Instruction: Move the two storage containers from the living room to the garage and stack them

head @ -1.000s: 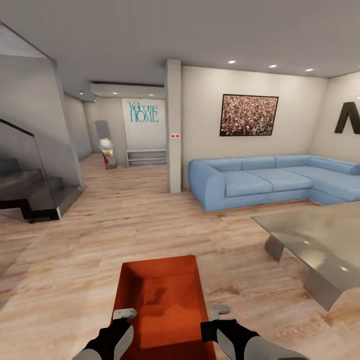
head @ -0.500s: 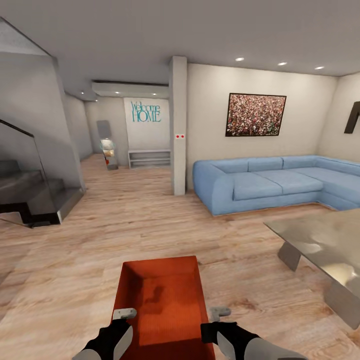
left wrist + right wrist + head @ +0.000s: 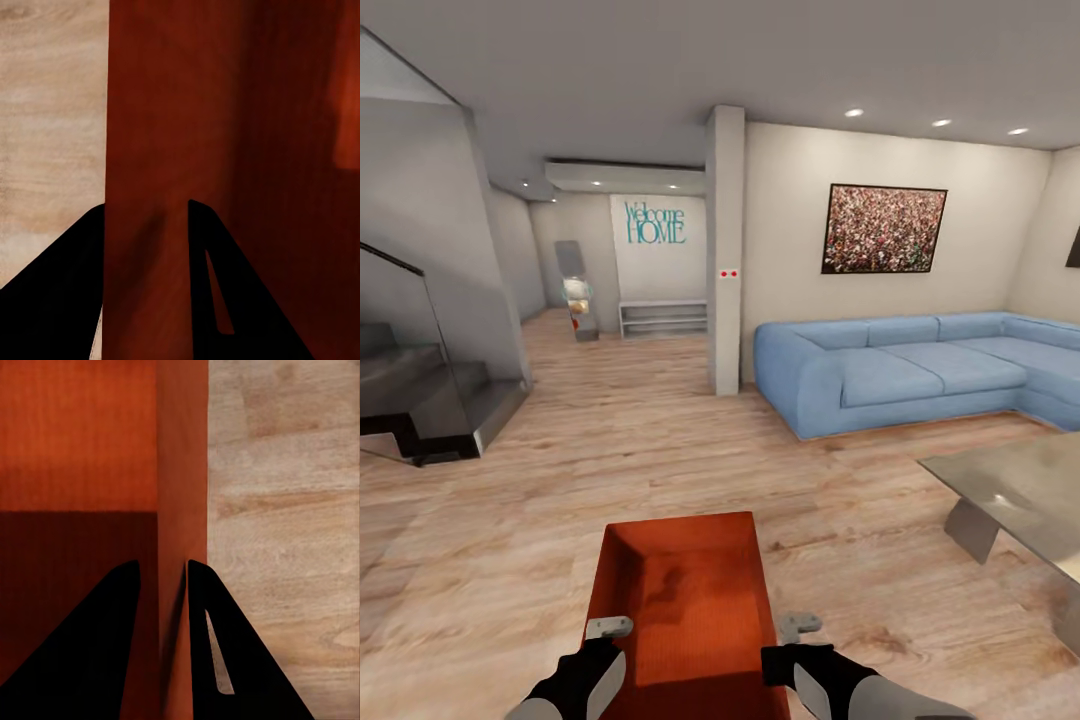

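Observation:
I am in the living room, on its light wood-plank floor [image 3: 610,440]. One orange-red lidless storage container [image 3: 685,590] hangs low in front of me, held lengthwise between both arms. My left gripper [image 3: 612,628] is shut on its left wall; in the left wrist view the black fingers [image 3: 225,292] straddle that wall [image 3: 146,150]. My right gripper [image 3: 792,627] is shut on the right wall, and its fingers [image 3: 217,660] pinch the thin wall [image 3: 180,472] over the planks. The container is empty. The garage is out of view.
A blue corner sofa [image 3: 900,370] stands at the right, with a low metallic table [image 3: 1020,480] in front of it. A white pillar [image 3: 725,250] divides the room from a hallway with a "Welcome HOME" wall [image 3: 655,222]. Stairs with a glass rail [image 3: 420,390] rise at the left.
The whole picture has shifted: sofa, table and pillar slid to the right, so the camera has moved. The container and both grippers keep the same place in the view.

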### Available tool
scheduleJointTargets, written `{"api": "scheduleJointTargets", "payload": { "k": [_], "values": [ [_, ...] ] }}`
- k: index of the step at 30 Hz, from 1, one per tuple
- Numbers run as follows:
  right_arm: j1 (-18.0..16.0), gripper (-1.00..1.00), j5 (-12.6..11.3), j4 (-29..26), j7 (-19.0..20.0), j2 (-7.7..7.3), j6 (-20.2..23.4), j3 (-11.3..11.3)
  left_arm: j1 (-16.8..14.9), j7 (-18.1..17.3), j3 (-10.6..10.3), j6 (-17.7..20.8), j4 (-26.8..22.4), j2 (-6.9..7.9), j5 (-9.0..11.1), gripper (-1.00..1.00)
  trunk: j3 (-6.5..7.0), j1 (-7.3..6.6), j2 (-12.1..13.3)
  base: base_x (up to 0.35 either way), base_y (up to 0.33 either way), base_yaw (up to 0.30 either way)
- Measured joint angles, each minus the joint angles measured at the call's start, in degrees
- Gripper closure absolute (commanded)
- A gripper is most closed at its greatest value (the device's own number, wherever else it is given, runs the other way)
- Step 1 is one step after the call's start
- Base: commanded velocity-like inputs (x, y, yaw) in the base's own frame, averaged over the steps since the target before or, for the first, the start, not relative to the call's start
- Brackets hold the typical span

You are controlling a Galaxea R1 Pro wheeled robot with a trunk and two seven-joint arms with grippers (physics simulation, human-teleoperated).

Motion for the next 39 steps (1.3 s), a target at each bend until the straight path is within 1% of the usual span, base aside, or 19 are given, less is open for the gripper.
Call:
{"api": "scheduleJointTargets", "payload": {
  "k": [8,9,10,12,15,16,19,21,24,27,39],
  "values": [
    [0.11,1.00,0.04,-0.24,0.00,0.02,0.01,0.00,0.00,-0.06,-0.01,-0.11,0.00,0.03,0.01,1.00,0.00,0.00,0.00,0.256,0.182,0.000],
    [-0.18,1.00,-0.02,-0.21,0.03,0.01,-0.23,0.37,0.28,-0.61,1.25,-0.28,-0.52,-0.08,-1.44,1.00,0.01,0.04,0.02,0.000,0.000,0.000],
    [-0.40,1.00,0.16,0.32,-0.05,0.12,-0.40,0.47,0.56,-0.81,2.33,-0.44,-0.61,-0.13,-2.36,1.00,0.00,0.02,-0.02,0.000,0.000,0.000],
    [-0.42,1.00,0.00,0.47,0.02,0.03,-0.34,0.96,0.82,-0.69,3.76,-0.57,-0.58,-0.47,-3.41,1.00,0.00,0.03,0.00,0.000,0.000,0.000],
    [-0.58,1.00,-0.05,0.80,0.01,0.03,-0.40,1.67,1.27,-0.76,5.17,-1.10,-0.63,-0.68,-4.08,1.00,0.00,0.03,0.00,0.000,0.000,0.000],
    [-0.61,1.00,-0.01,0.90,-0.05,0.08,-0.70,1.78,1.41,-1.07,5.82,-1.50,-0.66,-0.70,-4.72,1.00,0.00,0.03,0.00,0.010,0.000,0.000],
    [-0.64,1.00,0.00,1.55,-0.14,0.10,-1.55,1.76,1.63,-1.92,9.15,-2.20,-0.64,-1.08,-8.05,1.00,0.00,0.01,0.00,0.154,0.000,0.000],
    [-0.65,1.00,-0.01,1.73,-0.11,0.05,-2.16,1.88,1.66,-2.13,11.01,-2.83,-0.62,-1.39,-9.72,1.00,0.00,0.00,0.00,0.303,0.000,0.000],
    [-0.65,1.00,-0.04,1.53,-0.08,0.02,-3.10,2.32,1.67,-2.24,12.66,-4.10,-0.60,-1.68,-11.06,1.00,0.00,0.00,0.00,0.328,0.000,0.000],
    [-0.66,1.00,-0.04,1.39,-0.09,0.03,-3.40,2.62,1.68,-2.28,13.21,-4.66,-0.57,-1.76,-11.36,1.00,0.00,0.00,0.00,0.337,0.000,0.000],
    [-0.67,1.00,-0.06,1.32,-0.12,0.08,-3.43,2.71,1.68,-2.29,13.20,-4.71,-0.60,-1.72,-11.29,1.00,0.00,0.00,0.00,0.341,0.021,0.000]
  ]
}}
